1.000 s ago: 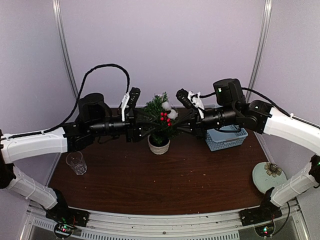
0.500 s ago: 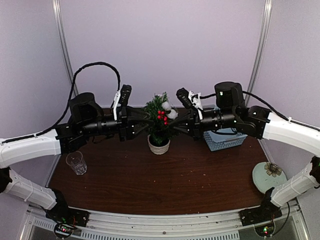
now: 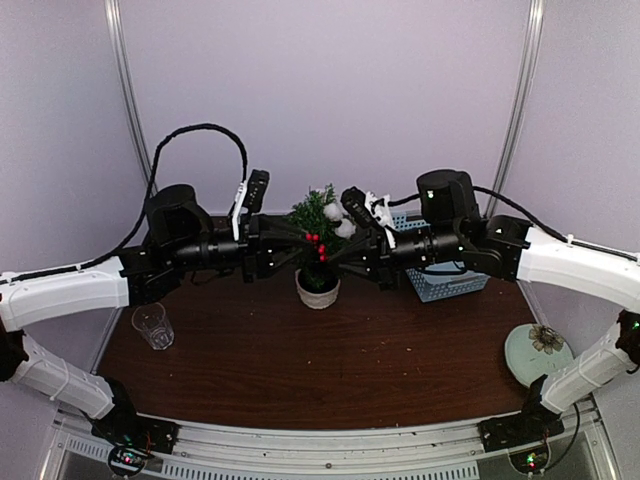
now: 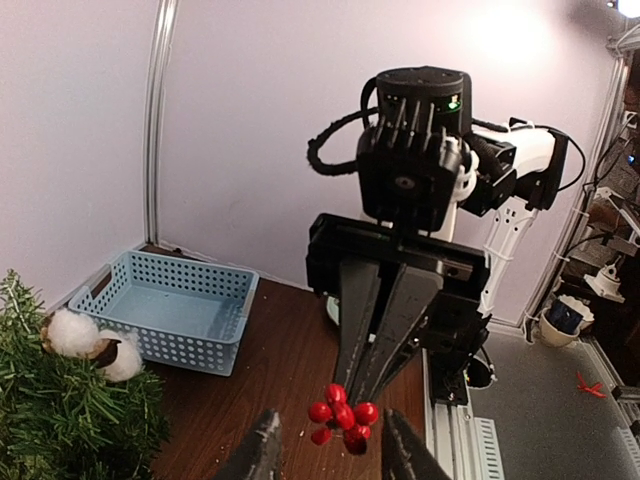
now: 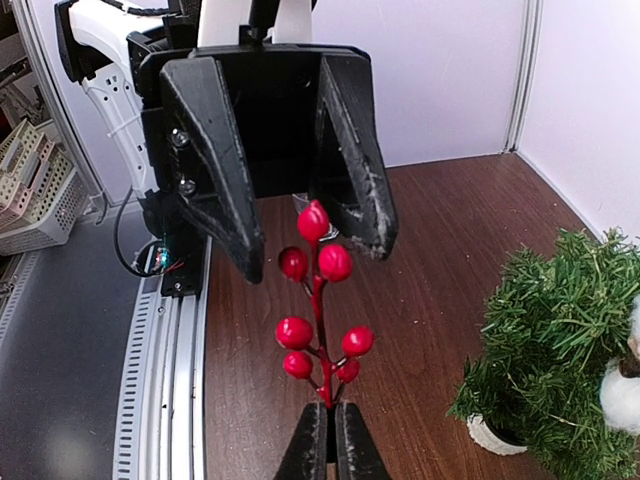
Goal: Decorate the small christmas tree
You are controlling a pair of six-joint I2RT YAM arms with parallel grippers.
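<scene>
Since a second ago right gripper [image 5: 327,410] slid left, up to left gripper [image 4: 332,450]. Wrist views show what overhead blurs: right pinched tight on glossy red berry sprig [image 5: 320,300] stem; left half-spread, straddling the berries, I see gaps. Bristly small christmas tree [image 3: 318,225] stands mid-table, white pot [image 3: 317,290] whole only overhead.

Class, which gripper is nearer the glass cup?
Left. The left gripper is behind and right of the glass cup, at the christmas tree; the right gripper, shut on the red berry sprig, lies just beyond.
</scene>
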